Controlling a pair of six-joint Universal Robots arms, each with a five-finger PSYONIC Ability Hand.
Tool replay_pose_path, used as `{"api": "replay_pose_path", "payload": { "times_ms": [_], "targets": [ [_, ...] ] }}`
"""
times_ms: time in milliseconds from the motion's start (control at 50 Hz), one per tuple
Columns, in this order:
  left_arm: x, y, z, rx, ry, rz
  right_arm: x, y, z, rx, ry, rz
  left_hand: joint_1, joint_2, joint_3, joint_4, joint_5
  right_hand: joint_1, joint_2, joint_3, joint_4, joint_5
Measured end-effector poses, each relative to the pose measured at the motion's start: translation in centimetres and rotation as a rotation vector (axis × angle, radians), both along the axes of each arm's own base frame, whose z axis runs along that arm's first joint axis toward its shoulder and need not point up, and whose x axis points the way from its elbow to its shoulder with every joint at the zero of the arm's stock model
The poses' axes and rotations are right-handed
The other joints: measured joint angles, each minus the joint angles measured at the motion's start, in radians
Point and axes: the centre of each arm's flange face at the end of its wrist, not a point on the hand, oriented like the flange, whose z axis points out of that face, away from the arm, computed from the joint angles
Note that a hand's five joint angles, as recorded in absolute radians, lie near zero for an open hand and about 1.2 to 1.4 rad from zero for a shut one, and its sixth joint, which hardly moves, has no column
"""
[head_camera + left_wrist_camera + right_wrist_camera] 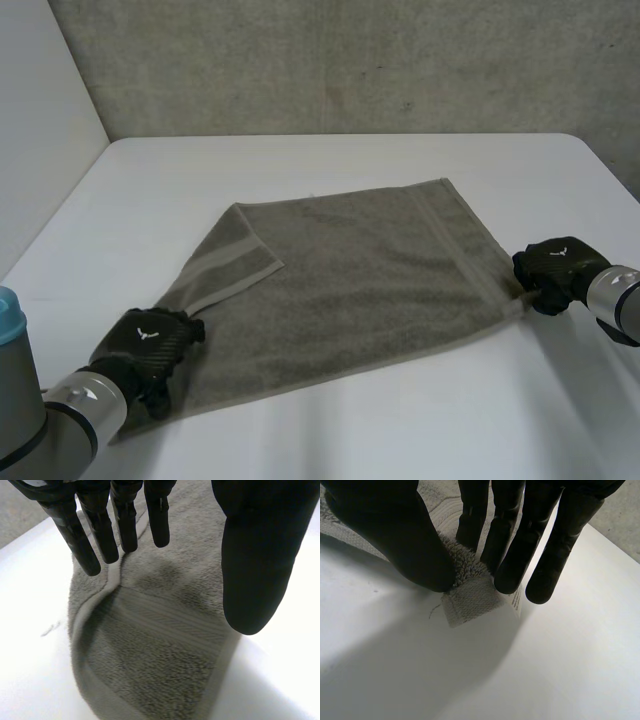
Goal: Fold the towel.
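Observation:
A grey towel lies spread on the white table, its far left corner folded over onto itself. My left hand is at the towel's near left corner. In the left wrist view that hand is open, fingers straight and thumb apart, just above the towel's corner. My right hand is at the towel's near right corner. Its thumb and fingers pinch that corner, where a small label sticks out.
A grey wall runs behind the table, and a pale wall stands at the left. Bare table lies in front of the towel and beyond its far edge.

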Motion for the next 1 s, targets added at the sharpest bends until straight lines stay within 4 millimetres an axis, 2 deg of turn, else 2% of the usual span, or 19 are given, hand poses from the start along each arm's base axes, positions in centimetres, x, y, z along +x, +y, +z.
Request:
{"api": "replay_pose_path", "payload": {
  "times_ms": [540,740,760,800,860,1000],
  "targets": [
    [1.1,-0.5,-2.3,0.018,-0.025,0.044,0.2,0.3,-0.2,0.004,0.003,0.009,0.028,0.027,0.027,0.027,0.029,0.000,0.000,0.000,0.000,0.004],
    [1.0,-1.3,-2.8,-0.005,-0.019,0.048,0.2,0.4,-0.4,0.007,0.004,0.011,0.188,0.179,0.179,0.179,0.178,0.000,0.000,0.000,0.000,0.005],
    [1.0,-1.4,-2.9,-0.008,-0.018,0.048,0.2,0.4,-0.4,0.008,0.004,0.011,0.277,0.282,0.281,0.269,0.265,0.000,0.000,0.000,0.000,0.005],
    [1.0,-1.5,-2.9,-0.012,-0.016,0.048,0.2,0.4,-0.4,0.008,0.004,0.011,0.277,0.282,0.281,0.269,0.265,0.000,0.000,0.000,0.000,0.005],
    [0.8,-2.0,-2.9,-0.034,-0.010,0.049,0.2,0.4,-0.4,0.007,0.005,0.011,0.492,0.488,0.487,0.487,0.485,0.000,0.000,0.000,0.000,0.005],
    [0.7,-2.7,-2.8,-0.070,0.001,0.051,0.2,0.4,-0.4,0.004,0.005,0.011,0.556,0.555,0.554,0.555,0.553,0.000,0.000,0.000,0.000,0.005]
  ]
}}
